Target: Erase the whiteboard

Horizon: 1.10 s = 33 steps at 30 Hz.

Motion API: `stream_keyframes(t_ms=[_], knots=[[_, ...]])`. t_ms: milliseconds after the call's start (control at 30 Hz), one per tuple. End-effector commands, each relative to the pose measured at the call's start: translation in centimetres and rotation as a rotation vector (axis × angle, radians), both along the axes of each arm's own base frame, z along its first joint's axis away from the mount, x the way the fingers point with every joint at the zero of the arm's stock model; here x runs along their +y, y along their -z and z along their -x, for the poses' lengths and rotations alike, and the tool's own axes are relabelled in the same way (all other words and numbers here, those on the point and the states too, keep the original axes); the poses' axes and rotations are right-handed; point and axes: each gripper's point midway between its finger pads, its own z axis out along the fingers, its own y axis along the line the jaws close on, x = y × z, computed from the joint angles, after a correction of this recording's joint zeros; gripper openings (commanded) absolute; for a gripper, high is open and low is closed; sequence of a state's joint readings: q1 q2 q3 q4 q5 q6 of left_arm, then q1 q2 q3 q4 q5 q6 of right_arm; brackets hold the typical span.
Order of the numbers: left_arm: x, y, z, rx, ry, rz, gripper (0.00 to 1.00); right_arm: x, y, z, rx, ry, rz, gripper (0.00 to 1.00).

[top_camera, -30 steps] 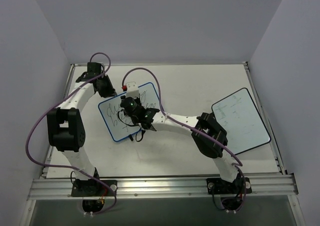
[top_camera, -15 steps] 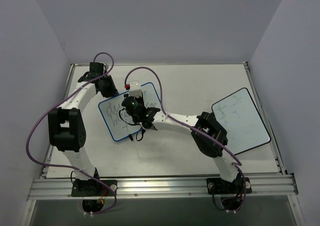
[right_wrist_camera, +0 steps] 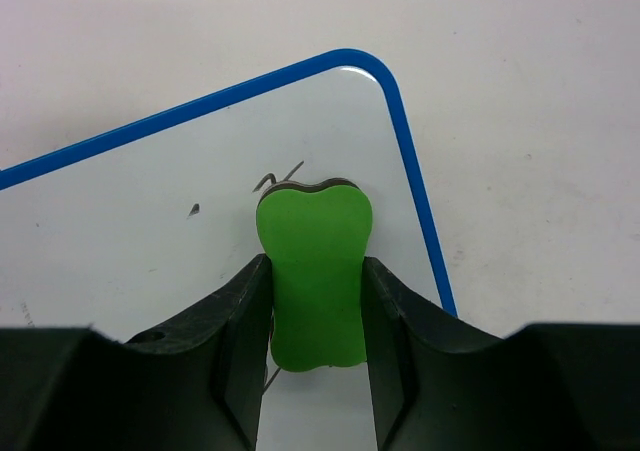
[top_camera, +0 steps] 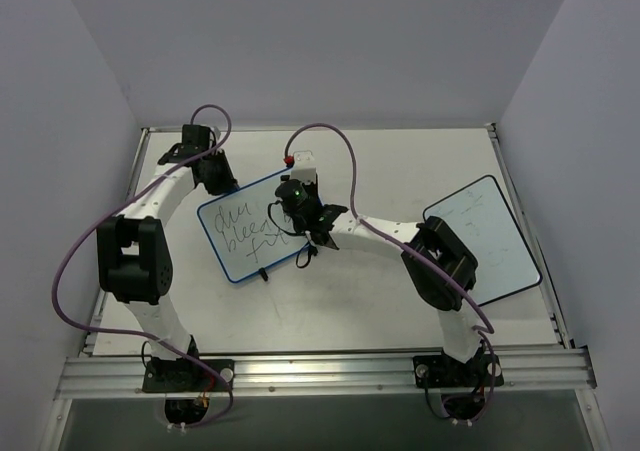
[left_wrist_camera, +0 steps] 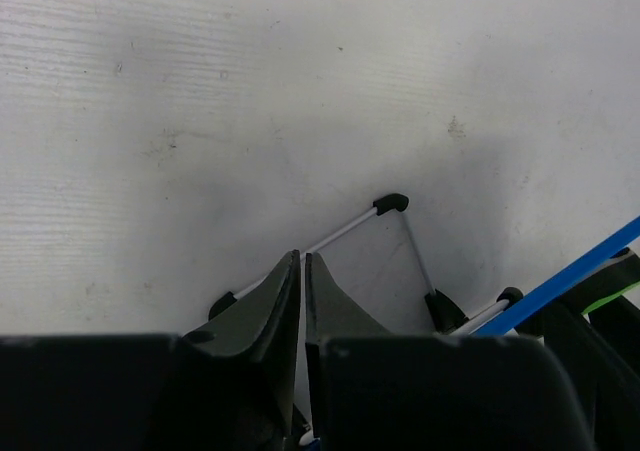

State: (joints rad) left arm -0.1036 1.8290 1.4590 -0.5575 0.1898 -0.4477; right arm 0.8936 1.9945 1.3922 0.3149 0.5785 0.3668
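Note:
The whiteboard (top_camera: 236,254), blue-framed with black scribbles (top_camera: 246,223), lies tilted at the table's left centre. My right gripper (top_camera: 294,193) is over its far right corner, shut on a green eraser (right_wrist_camera: 312,233) pressed flat on the board (right_wrist_camera: 150,211) next to the rounded blue corner (right_wrist_camera: 392,89). Small black marks (right_wrist_camera: 276,179) show just beyond the eraser. My left gripper (top_camera: 221,182) is at the board's far left edge. In the left wrist view its jaws (left_wrist_camera: 302,257) are closed to a thin slit over the board's wire stand (left_wrist_camera: 350,228), and the blue frame (left_wrist_camera: 580,271) shows at the right.
A black-framed white board (top_camera: 482,241) lies at the table's right edge. Purple cables (top_camera: 330,136) arch above both arms. Grey walls close in the table on the left, back and right. A metal rail (top_camera: 330,371) runs along the near edge.
My right gripper has slid the eraser from the board's middle to its far right corner, uncovering the scribbles. The left gripper has stayed at the far left edge.

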Motion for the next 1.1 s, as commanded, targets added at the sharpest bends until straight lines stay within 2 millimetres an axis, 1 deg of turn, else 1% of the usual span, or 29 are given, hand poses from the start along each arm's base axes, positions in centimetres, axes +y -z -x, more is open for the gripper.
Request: stream_keyframes(t_ms=[0, 33, 67, 133, 167, 300, 333, 367, 433, 467, 500, 567, 600, 667, 767, 867, 900, 967, 1000, 1067], knots=[[-0.8, -2.2, 0.1, -0.065, 0.036, -0.001, 0.13, -1.0, -1.0, -0.7, -0.016, 0.022, -0.015, 0.00], [-0.9, -2.2, 0.2, -0.064, 0.037, -0.001, 0.12, -0.8, -0.7, -0.8, -0.011, 0.017, -0.009, 0.00], [-0.9, -2.2, 0.2, -0.066, 0.040, -0.002, 0.08, -0.4, -0.9, -0.9, -0.012, 0.006, -0.012, 0.00], [-1.1, -2.2, 0.3, -0.067, 0.045, -0.001, 0.06, 0.6, -1.0, -0.8, -0.013, -0.025, -0.023, 0.00], [-1.1, -2.3, 0.2, -0.069, 0.045, -0.004, 0.03, 1.0, -1.1, -0.8, -0.013, -0.038, -0.030, 0.00], [-1.3, -2.3, 0.3, -0.072, 0.050, -0.008, 0.02, 3.3, -1.4, 0.0, -0.015, -0.116, -0.048, 0.00], [-1.4, -2.3, 0.3, -0.072, 0.052, -0.008, 0.02, 4.3, -1.3, 0.6, -0.014, -0.141, -0.050, 0.00], [-1.4, -2.3, 0.3, -0.075, 0.054, -0.008, 0.02, 5.0, -1.7, 0.9, -0.019, -0.155, -0.056, 0.00], [-1.5, -2.3, 0.2, -0.075, 0.055, -0.008, 0.02, 6.2, -1.4, 1.6, -0.013, -0.193, -0.053, 0.00], [-1.5, -2.3, 0.3, -0.073, 0.055, -0.008, 0.02, 7.3, -1.7, 2.1, -0.017, -0.214, -0.062, 0.00], [-1.6, -2.3, 0.3, -0.074, 0.058, -0.010, 0.02, 7.7, -1.4, 2.4, -0.013, -0.225, -0.058, 0.00], [-1.5, -2.4, 0.4, -0.076, 0.058, -0.013, 0.02, 8.8, -1.3, 3.1, -0.010, -0.254, -0.061, 0.00], [-1.6, -2.4, 0.4, -0.077, 0.059, -0.015, 0.02, 9.2, -1.6, 3.1, -0.012, -0.259, -0.068, 0.00], [-1.5, -2.4, 0.3, -0.080, 0.060, -0.017, 0.02, 9.4, -1.2, 3.1, -0.004, -0.261, -0.066, 0.00], [-1.6, -2.4, 0.4, -0.080, 0.064, -0.020, 0.02, 9.1, -1.0, 2.5, 0.003, -0.249, -0.062, 0.00], [-1.8, -2.5, 0.4, -0.083, 0.068, -0.020, 0.02, 8.1, -0.9, 1.6, 0.014, -0.226, -0.064, 0.00], [-1.7, -2.5, 0.4, -0.084, 0.068, -0.022, 0.02, 7.4, -1.0, 1.0, 0.015, -0.212, -0.066, 0.00], [-1.7, -2.5, 0.4, -0.085, 0.067, -0.023, 0.02, 6.5, -0.6, 0.5, 0.027, -0.198, -0.069, 0.00], [-1.7, -2.4, 0.4, -0.084, 0.067, -0.025, 0.02, 5.7, -0.7, -0.3, 0.031, -0.180, -0.079, 0.00], [-1.8, -2.5, 0.4, -0.086, 0.069, -0.025, 0.02, 4.6, -0.4, -0.8, 0.040, -0.160, -0.076, 0.00]])
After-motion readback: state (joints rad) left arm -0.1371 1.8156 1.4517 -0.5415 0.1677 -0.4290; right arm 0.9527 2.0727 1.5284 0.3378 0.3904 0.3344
